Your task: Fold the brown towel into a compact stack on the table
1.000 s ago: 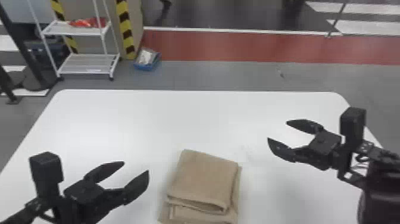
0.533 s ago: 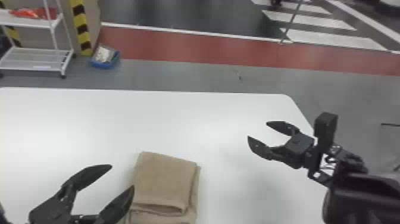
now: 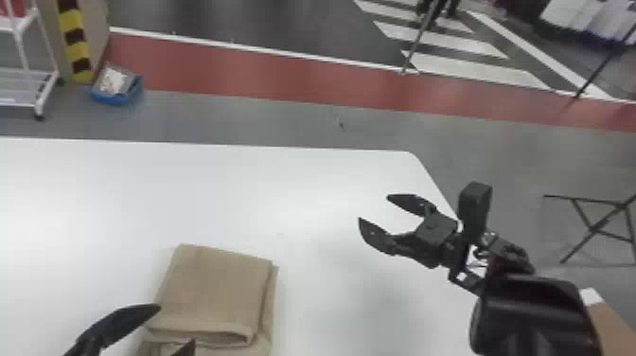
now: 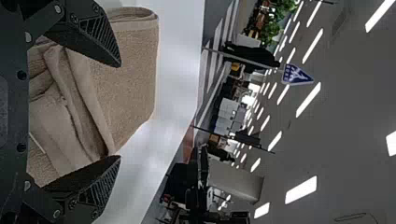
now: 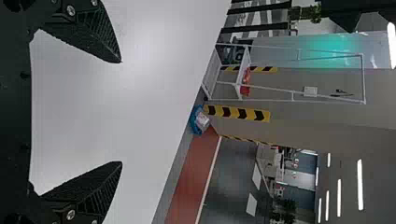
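Left gripper (image 3: 177, 324) wide open, nothing between fingers. Just beyond its fingertips, towel (image 3: 217, 289), folded in layers, on table (image 3: 303, 189). Right gripper (image 3: 374, 207) above table, well apart from towel, also wide open, empty. Beyond both grippers, past table's far edge, blue bin (image 3: 113, 98) on floor (image 3: 284, 118), near rack (image 3: 19, 90).

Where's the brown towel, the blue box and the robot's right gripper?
Brown towel (image 3: 215, 289), head view: on its top layer.
Blue box (image 3: 111, 98), head view: its front wall.
Right gripper (image 3: 374, 207), head view: midway between its fingertips.
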Tool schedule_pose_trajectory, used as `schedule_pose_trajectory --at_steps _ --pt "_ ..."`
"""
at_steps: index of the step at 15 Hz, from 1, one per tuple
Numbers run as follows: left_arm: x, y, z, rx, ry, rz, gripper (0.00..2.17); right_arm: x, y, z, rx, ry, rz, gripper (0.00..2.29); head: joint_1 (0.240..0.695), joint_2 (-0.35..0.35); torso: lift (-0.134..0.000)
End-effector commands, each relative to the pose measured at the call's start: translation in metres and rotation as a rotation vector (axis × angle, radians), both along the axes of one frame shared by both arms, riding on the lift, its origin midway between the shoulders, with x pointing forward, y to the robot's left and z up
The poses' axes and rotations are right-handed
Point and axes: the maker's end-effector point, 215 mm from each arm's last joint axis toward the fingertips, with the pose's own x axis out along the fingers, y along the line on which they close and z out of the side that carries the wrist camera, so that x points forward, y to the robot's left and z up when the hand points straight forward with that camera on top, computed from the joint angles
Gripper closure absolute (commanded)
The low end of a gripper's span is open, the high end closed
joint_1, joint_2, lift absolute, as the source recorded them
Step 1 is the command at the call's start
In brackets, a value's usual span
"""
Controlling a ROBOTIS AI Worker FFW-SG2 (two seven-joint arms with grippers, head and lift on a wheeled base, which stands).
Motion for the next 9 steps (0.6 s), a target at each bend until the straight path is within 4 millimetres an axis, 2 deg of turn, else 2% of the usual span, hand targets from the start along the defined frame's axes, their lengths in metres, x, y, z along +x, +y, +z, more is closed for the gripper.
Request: schedule_pose_trajectory --at_steps 1,4,9 --pt "-0.013 0.001 0.000 -0.004 -0.003 -0.006 0.21 0.002 0.001 0.003 -0.002 -0.006 0.003 0.12 0.695 -0.350 -0.124" --pt "-0.025 -0.018 -0.018 0.027 0.018 -0.053 0.21 0.003 0.012 0.006 0.001 -0.012 0.021 0.12 0.695 -0.350 -0.124" --pt "-0.035 -0.048 -0.034 0.039 0.045 -0.115 0.27 -0.003 0.008 0.004 0.016 -0.007 0.018 0.12 0.695 -0.350 -0.124"
